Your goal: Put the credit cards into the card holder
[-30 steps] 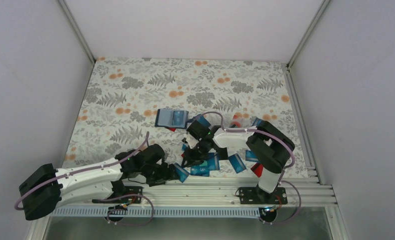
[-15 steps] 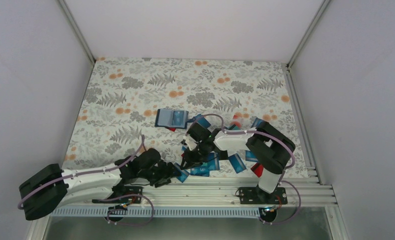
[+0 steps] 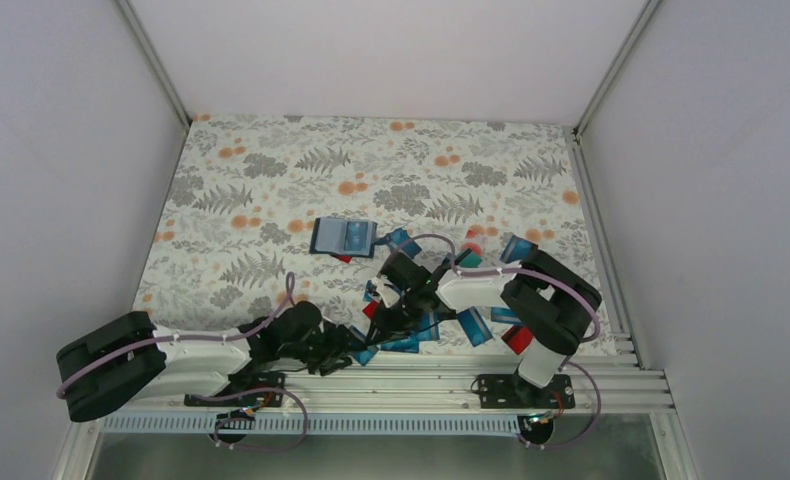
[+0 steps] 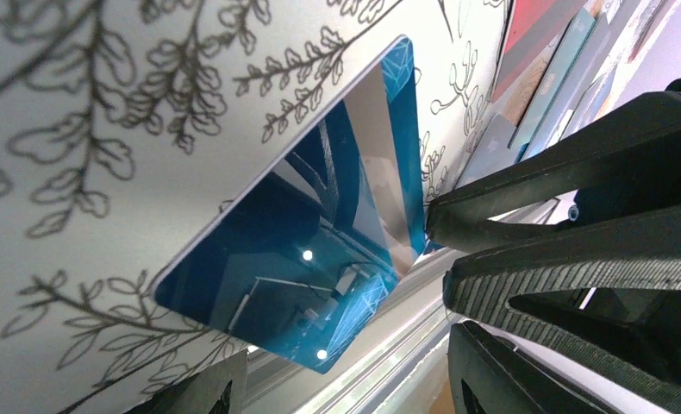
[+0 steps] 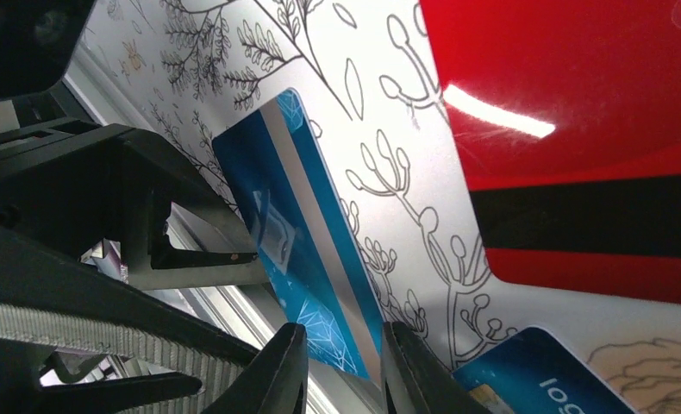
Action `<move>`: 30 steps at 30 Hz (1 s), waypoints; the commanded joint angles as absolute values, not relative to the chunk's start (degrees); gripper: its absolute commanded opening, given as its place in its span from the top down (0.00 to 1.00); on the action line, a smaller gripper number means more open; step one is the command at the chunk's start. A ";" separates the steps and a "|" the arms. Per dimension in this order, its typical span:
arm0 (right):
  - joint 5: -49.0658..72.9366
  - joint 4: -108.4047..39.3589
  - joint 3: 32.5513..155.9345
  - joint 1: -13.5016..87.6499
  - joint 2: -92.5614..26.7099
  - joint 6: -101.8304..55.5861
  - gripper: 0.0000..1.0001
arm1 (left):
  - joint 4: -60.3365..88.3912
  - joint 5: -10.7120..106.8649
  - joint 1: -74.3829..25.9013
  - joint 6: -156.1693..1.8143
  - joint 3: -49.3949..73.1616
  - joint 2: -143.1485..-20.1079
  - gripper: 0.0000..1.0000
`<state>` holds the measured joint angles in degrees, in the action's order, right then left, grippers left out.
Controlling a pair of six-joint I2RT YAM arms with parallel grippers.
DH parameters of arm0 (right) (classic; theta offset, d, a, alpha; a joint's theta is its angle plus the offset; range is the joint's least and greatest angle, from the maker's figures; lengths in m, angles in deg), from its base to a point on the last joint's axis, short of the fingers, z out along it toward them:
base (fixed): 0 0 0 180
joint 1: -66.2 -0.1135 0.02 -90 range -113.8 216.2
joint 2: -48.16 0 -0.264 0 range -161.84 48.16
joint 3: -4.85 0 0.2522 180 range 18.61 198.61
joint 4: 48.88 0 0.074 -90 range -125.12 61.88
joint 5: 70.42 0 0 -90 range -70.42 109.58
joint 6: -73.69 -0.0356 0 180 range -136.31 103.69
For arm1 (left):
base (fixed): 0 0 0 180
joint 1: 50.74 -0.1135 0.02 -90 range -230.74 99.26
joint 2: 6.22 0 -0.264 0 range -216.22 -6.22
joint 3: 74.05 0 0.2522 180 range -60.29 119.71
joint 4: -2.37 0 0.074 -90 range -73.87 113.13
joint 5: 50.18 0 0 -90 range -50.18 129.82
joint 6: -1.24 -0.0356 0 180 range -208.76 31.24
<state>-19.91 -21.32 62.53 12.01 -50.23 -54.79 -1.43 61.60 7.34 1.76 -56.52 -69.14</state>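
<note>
The dark navy card holder [image 3: 343,236] lies mid-table, away from both grippers. Credit cards [image 3: 476,326], mostly blue with a few red, are scattered near the front edge. One blue card with a silver stripe [image 4: 320,259] [image 5: 307,250] overhangs the table's front edge. My left gripper [image 3: 354,352] [image 4: 350,395] is low at that edge, open, its jaws wide on either side of the card's overhanging corner without touching it. My right gripper [image 3: 381,320] [image 5: 347,373] has its jaws a narrow gap apart, straddling the same card's other end.
A red card with a black stripe [image 5: 578,129] and another blue card [image 5: 535,379] lie close beside the right gripper. More cards [image 4: 544,52] are stacked behind it. The metal rail [image 3: 421,385] runs just below the table's front edge. The enclosure walls stand on three sides.
The left arm's rear link has swung up and to the right, and its jaws have narrowed around the card's corner. The right gripper has crept slightly toward the front edge.
</note>
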 commanded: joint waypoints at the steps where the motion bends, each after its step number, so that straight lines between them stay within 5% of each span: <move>1: -17.29 -18.45 60.15 10.52 -50.73 -55.84 0.78 | -5.28 57.66 7.78 2.60 -56.19 -70.44 0.42; 18: -18.60 -19.61 62.30 6.73 -52.56 -57.00 0.78 | -1.47 52.13 8.79 1.66 -55.48 -62.25 0.59; 30: -16.81 -18.03 63.40 6.59 -53.30 -56.54 0.78 | 9.29 50.49 9.14 -0.60 -52.32 -61.84 0.97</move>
